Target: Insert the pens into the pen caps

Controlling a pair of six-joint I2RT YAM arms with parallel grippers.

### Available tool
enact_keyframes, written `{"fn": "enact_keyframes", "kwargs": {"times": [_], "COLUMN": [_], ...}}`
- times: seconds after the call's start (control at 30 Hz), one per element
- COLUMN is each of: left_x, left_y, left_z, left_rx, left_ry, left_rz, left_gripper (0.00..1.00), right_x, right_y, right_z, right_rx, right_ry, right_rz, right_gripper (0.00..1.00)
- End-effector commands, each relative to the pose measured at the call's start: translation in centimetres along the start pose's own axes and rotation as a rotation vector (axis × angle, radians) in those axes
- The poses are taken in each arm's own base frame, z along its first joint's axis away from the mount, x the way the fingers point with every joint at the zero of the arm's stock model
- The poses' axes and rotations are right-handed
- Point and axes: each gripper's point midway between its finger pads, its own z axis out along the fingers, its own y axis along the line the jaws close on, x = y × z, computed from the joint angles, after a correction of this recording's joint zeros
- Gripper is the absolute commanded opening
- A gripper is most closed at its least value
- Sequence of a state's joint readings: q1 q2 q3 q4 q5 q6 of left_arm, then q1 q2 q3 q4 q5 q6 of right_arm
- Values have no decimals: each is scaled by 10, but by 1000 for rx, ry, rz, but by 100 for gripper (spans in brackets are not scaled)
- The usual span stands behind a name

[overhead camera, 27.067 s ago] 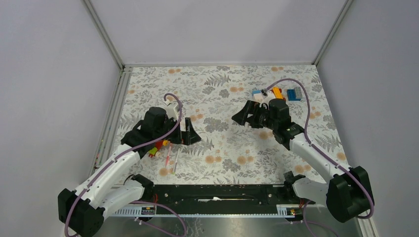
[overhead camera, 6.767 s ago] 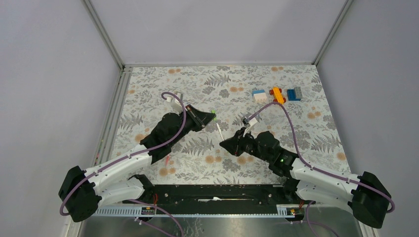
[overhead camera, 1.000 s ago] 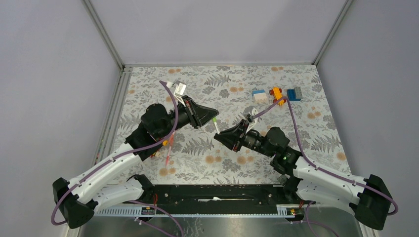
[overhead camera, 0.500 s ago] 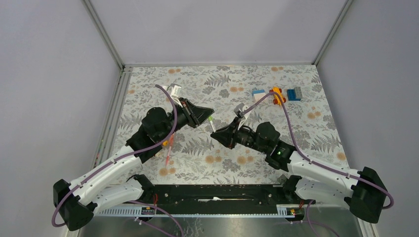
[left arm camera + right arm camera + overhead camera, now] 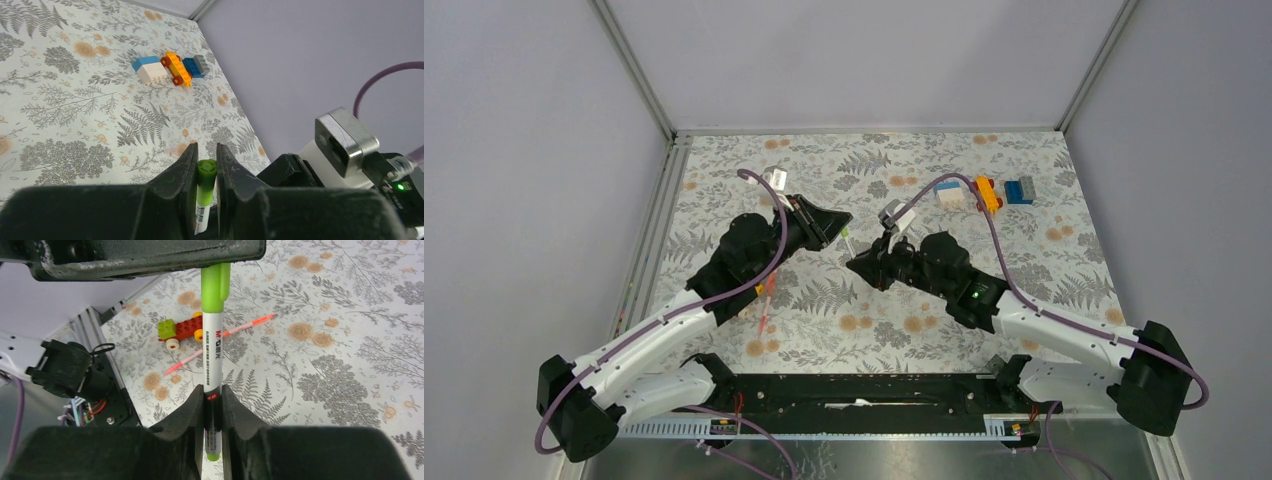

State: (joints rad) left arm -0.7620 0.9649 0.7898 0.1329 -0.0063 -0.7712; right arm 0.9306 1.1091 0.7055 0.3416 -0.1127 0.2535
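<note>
Judging from the top view, I am holding my left pincer [image 5: 837, 228] and my right pincer [image 5: 856, 266] tip to tip above the floral table [image 5: 1044, 250]. The push should therefore be going straight along the line between them, both grips firm and neither bending sideways. What sits between them is too small to read there. In the left wrist view, my left pincer is clamping the green cap [image 5: 205, 169] between its fingers, with the cap's end sitting just short of the tips. The white pen [image 5: 201, 215] is coming out of the cap's lower end. In the right wrist view, my right pincer is gripping that pen low on its barrel. The pen is standing straight up into the cap, and the cap's top is hiding between the left fingers above. A pink pen [image 5: 220, 346] and a red toy car [image 5: 181, 332] are lying on the table beyond, well apart from both pincers. The cap is looking seated over the nib, but I cannot tell whether it is fully home.
</note>
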Motion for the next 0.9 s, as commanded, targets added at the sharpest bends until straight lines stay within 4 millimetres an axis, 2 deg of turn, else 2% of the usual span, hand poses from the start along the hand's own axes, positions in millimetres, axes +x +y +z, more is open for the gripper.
{"fn": "enact_keyframes", "kwargs": {"times": [0.0, 0.33, 0.5, 0.67, 0.87], "left_x": [55, 75, 90, 113, 125], "left_y": [11, 35, 50, 83, 88], "left_z": [-4, 1, 5, 3, 7], "left_rx": [-26, -130, -212, -427, -467], "left_ry": [205, 239, 266, 307, 342], "left_rz": [-78, -159, -247, -343, -380], "left_gripper": [0, 0, 0, 0, 0], "right_x": [-98, -121, -122, -122, -123], "right_y": [2, -17, -27, -37, -33], "right_z": [5, 20, 32, 44, 57], "right_rx": [59, 190, 242, 307, 312], "right_ry": [-272, -277, -253, -233, -212], "right_rz": [-100, -150, -171, -207, -236], "right_gripper": [0, 0, 0, 0, 0]}}
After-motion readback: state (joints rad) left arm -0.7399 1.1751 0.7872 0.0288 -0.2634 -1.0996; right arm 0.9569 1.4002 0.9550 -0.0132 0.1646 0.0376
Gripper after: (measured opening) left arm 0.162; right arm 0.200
